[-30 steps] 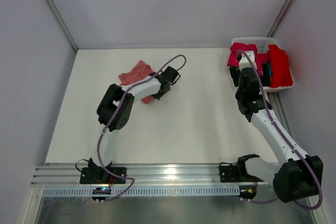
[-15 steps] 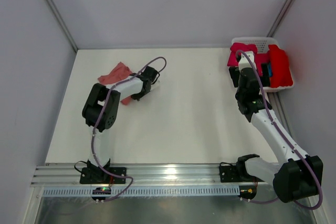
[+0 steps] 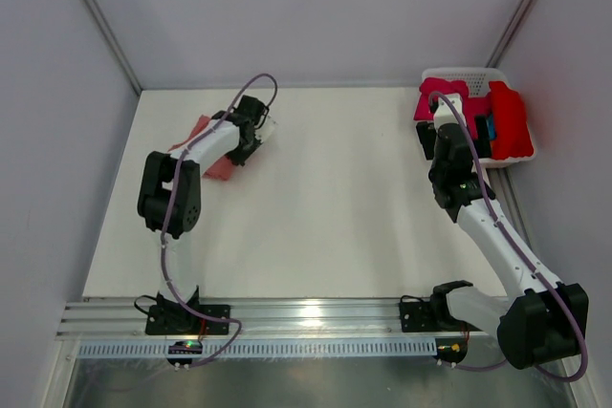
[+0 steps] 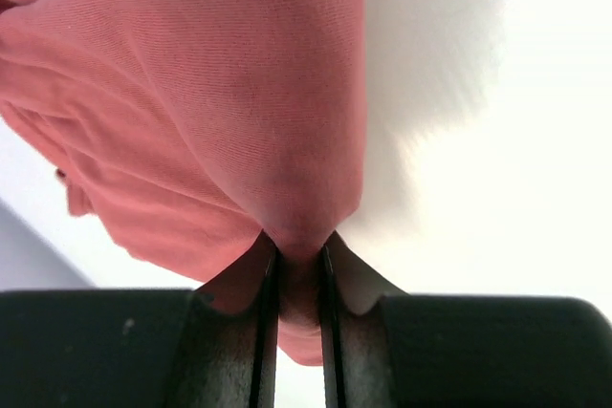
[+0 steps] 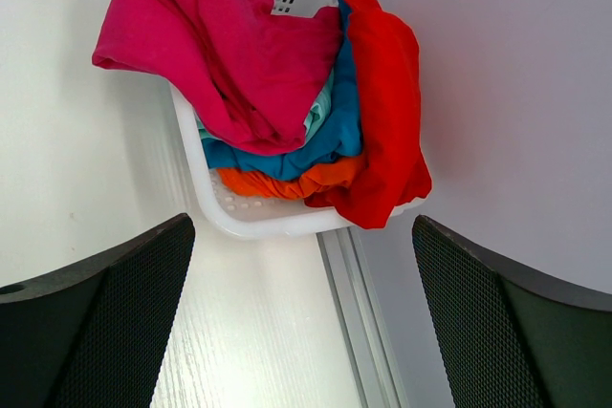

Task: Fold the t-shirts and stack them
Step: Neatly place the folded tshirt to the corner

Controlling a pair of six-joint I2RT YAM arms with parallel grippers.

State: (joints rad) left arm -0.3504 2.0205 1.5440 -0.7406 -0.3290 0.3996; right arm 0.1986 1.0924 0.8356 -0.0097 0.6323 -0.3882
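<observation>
Salmon t-shirt point(image 4: 210, 112) in left gripper point(image 4: 298, 257)

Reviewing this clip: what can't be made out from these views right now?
- salmon t-shirt: top view, left arm covers most of it; left wrist view crops it; overall shape unclear.
- white basket: right wrist view, magenta t-shirt and red t-shirt bury the lower shirts; their count unclear.
- left gripper: top view, too small to show its grip.
</observation>
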